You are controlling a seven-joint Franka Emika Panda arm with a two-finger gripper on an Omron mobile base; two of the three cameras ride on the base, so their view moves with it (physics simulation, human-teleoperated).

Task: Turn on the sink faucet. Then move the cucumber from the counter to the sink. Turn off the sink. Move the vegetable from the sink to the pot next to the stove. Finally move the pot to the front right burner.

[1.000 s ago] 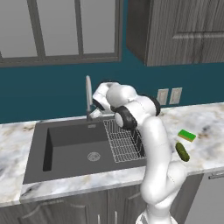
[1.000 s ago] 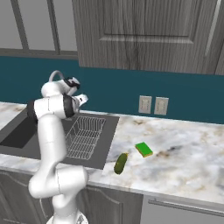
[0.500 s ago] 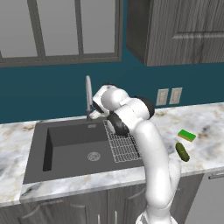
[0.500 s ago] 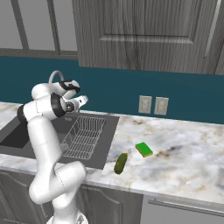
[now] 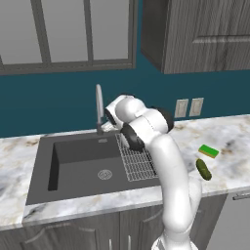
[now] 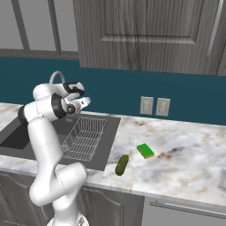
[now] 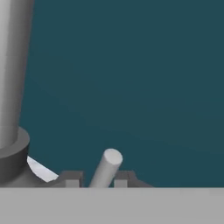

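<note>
The sink faucet is a slim silver gooseneck behind the dark sink. In the hand view its spout rises at the left. Its small lever handle sticks up between my two fingertips. My gripper is open around that lever, with its fingers close on either side. From the base views my hand hovers at the faucet's foot, over the back edge of the basin. The cucumber lies on the marble counter to the right of the sink. I see no water running.
A wire rack fills the sink's right part. A green sponge lies just behind the cucumber. Two wall outlets sit on the teal backsplash. Dark cabinets hang overhead.
My elbow and forearm have swung left toward the faucet while the hand stayed at its base. The cucumber and sponge have not moved.
</note>
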